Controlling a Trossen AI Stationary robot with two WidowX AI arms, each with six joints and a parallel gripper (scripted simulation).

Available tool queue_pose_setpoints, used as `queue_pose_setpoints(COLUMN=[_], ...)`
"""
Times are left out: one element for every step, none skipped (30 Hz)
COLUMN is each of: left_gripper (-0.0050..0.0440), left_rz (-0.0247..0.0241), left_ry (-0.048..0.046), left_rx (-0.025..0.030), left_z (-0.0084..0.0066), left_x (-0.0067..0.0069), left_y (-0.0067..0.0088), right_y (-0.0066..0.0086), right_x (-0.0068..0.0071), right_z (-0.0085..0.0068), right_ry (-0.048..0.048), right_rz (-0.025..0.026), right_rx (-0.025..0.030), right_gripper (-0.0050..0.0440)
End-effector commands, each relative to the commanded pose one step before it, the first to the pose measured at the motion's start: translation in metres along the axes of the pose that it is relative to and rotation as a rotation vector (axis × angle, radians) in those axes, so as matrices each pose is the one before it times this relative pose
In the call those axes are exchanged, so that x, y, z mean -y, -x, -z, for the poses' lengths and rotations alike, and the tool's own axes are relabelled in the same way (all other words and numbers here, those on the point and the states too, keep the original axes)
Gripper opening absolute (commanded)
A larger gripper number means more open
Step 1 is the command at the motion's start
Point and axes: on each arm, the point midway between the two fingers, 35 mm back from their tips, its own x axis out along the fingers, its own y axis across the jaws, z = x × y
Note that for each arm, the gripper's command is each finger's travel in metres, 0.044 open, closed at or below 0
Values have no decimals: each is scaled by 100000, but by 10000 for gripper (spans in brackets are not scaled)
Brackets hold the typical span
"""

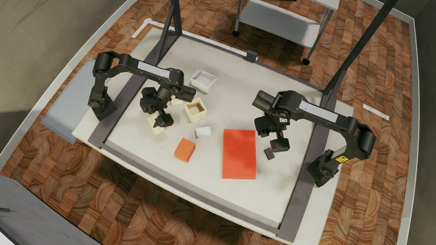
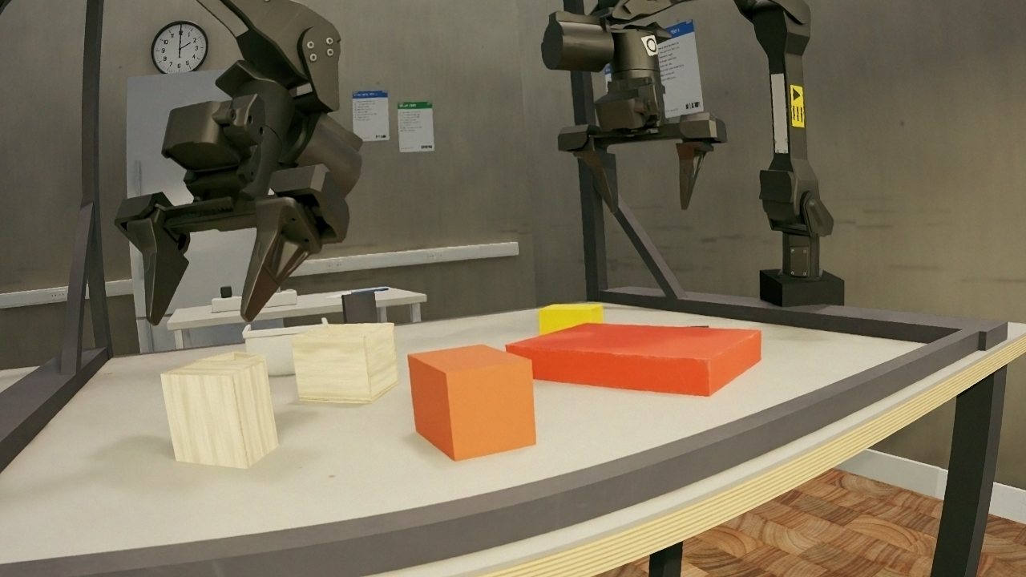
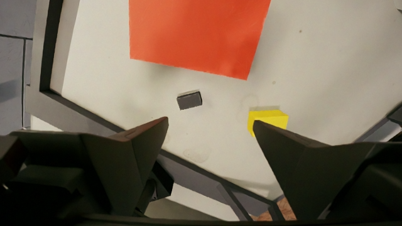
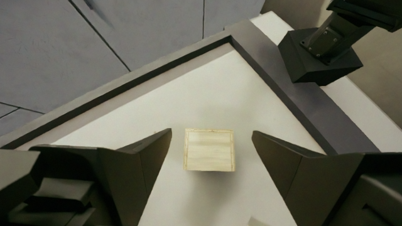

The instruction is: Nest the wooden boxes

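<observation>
Near the orange block [image 1: 184, 149] [image 2: 471, 401] sits a wooden box [image 1: 156, 127] [image 2: 219, 412] [image 4: 209, 150], under the wide-spread right gripper [image 1: 150, 117] [image 2: 199, 321] [image 4: 211, 133]. Also near that block, an open-topped wooden box [image 1: 196, 112] [image 2: 344, 364] stands upright. Well apart from it, the left gripper [image 1: 271, 136] [image 2: 649, 209] [image 3: 211, 122] hangs wide, holding nothing
</observation>
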Motion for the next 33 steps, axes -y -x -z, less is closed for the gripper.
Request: queue_pose_setpoints(left_gripper=[400,400,400,400,400,400,400,400,400,400,400,400,400,400,400,400,400,400,400,400,400,400,400,400,400,400,400,400,400,400,400,400,400], left_rz=[1383,0,0,0,0,0,0,0,0,0,0,0,0,0,0,0,0,0,0,0,0,0,0,0,0,0,0,0,0,0,0,0,0], left_ry=[576,0,0,0,0,0,0,0,0,0,0,0,0,0,0,0,0,0,0,0,0,0,0,0,0,0,0,0,0,0,0,0,0], left_rx=[1592,0,0,0,0,0,0,0,0,0,0,0,0,0,0,0,0,0,0,0,0,0,0,0,0,0,0,0,0,0,0,0,0], left_z=[-117,0,0,0,0,0,0,0,0,0,0,0,0,0,0,0,0,0,0,0,0,0,0,0,0,0,0,0,0,0,0,0,0], left_x=[5,0,0,0,0,0,0,0,0,0,0,0,0,0,0,0,0,0,0,0,0,0,0,0,0,0,0,0,0,0,0,0,0], left_y=[574,0,0,0,0,0,0,0,0,0,0,0,0,0,0,0,0,0,0,0,0,0,0,0,0,0,0,0,0,0,0,0,0], right_y=[387,0,0,0,-387,-292,-700,-729,-911,-1027,-945,-744,-536,-324,-108,0,0,140,67,0,0,-1,-62,-104,-119,-120,-121,-122,-124,-21,9,10,7], right_x=[-149,0,0,0,-9,-30,81,-64,-9,16,38,43,39,27,9,0,0,-118,-25,0,0,66,-9,-18,-10,-9,-8,-6,7,7,12,12,9], right_z=[-287,0,0,0,279,311,378,604,791,837,724,541,374,220,72,0,0,87,47,0,0,60,54,88,114,114,113,75,3,19,9,10,7], right_ry=[-1057,0,0,0,619,-57,240,-158,15,139,347,15,11,7,2,0,0,-273,-26,0,0,-31,-20,13,0,-1,0,10,26,-17,7,37,35], right_rz=[-417,0,0,0,153,-37,398,175,50,57,53,43,31,19,6,0,0,-239,-149,0,0,200,14,2,0,0,1,27,71,-12,-39,-41,-30], right_rx=[4923,0,0,0,1365,-91,694,83,74,85,80,64,46,28,9,0,0,-501,-197,0,0,-143,3,16,2,3,4,76,225,16,-7,-8,-6], right_gripper=[400,400,400,400,400,400,400,400,400,400,400,400,400,400,400,400,400,400,400,400,400,400,400,400,400,400,400,400,400,400,376,352,345])
